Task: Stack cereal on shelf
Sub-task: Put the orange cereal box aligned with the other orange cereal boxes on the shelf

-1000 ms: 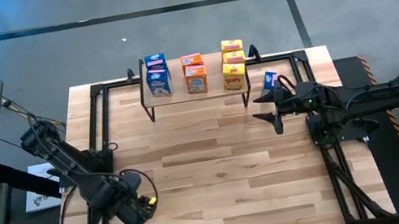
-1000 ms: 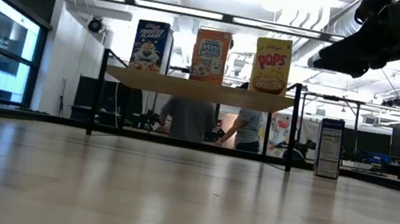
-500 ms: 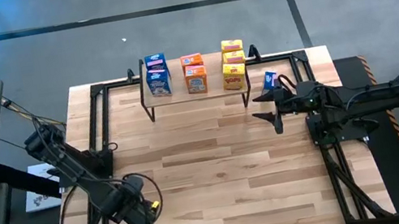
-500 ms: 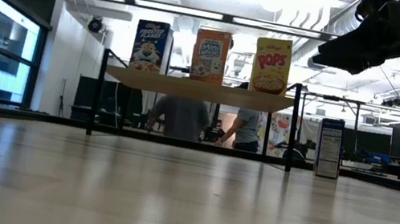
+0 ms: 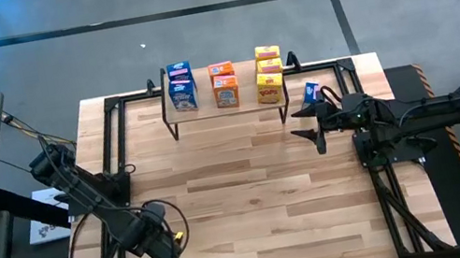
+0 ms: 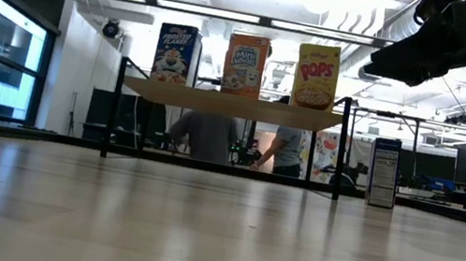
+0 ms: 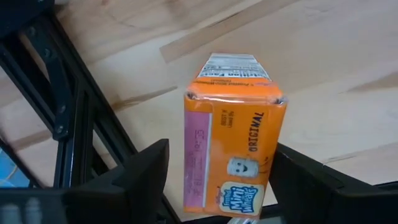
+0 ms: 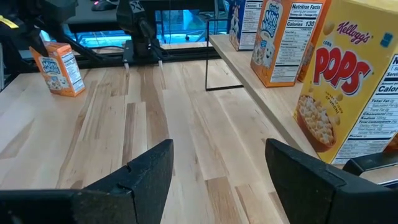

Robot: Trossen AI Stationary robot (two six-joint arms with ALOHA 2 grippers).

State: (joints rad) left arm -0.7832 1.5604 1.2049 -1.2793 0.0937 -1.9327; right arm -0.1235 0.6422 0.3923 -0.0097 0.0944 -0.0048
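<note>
The shelf (image 5: 227, 112) stands at the table's far edge and carries two blue, two orange and three yellow cereal boxes (image 5: 269, 73), upright in three rows. One more blue box (image 5: 312, 93) stands upright on the table just right of the shelf. My left gripper (image 5: 168, 237) is near the table's near-left corner with an orange cereal box (image 7: 233, 143) between its fingers. My right gripper (image 5: 308, 130) hangs open above the table, right of the shelf and nearer than the blue box, pointing left. My left gripper has the orange box (image 7: 205, 186) between its two fingers, which come from above, one on each long side, lying along its length. Most of the box sticks out past the fingertips. It stands nearly upright under the arm (image 8: 59, 68); whether its bottom touches the table I cannot tell.
A black metal frame (image 5: 113, 140) runs along the left, right and far sides of the table. The wide middle of the tabletop (image 5: 240, 184) is bare wood. People stand in the room behind the shelf (image 6: 213, 137).
My left arm has shifted a little toward the table's near edge and right, keeping the orange box between its fingers. My right arm has kept still.
</note>
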